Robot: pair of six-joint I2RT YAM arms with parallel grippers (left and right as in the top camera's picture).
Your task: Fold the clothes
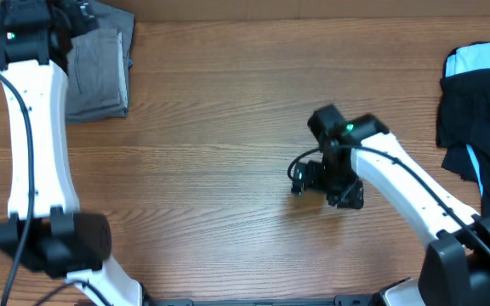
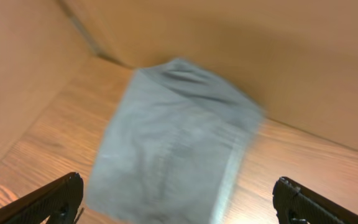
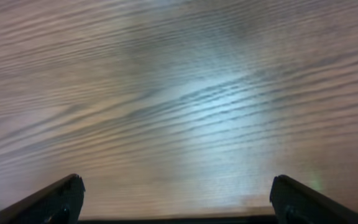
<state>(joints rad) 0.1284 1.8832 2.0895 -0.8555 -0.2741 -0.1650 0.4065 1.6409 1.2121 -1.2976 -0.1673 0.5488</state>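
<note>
High above the folded mid-grey woven garment, my left gripper hangs wide and empty; well right of it, the right gripper gapes over the brown wooden table. I fear a careless left dip could snag and unfold the top layer.

Clothes: one plain mid-grey woven garment; folded into a compact, roughly rectangular bundle with layered edges showing; lying flat on the tabletop; in the left wrist view it sits just ahead of the left fingers, filling most of the span between the two spread tips; near edge runs out of view between them; far corner points away from them; lighter stitched edge down the side nearer the right-hand finger; detail blurred.
</note>
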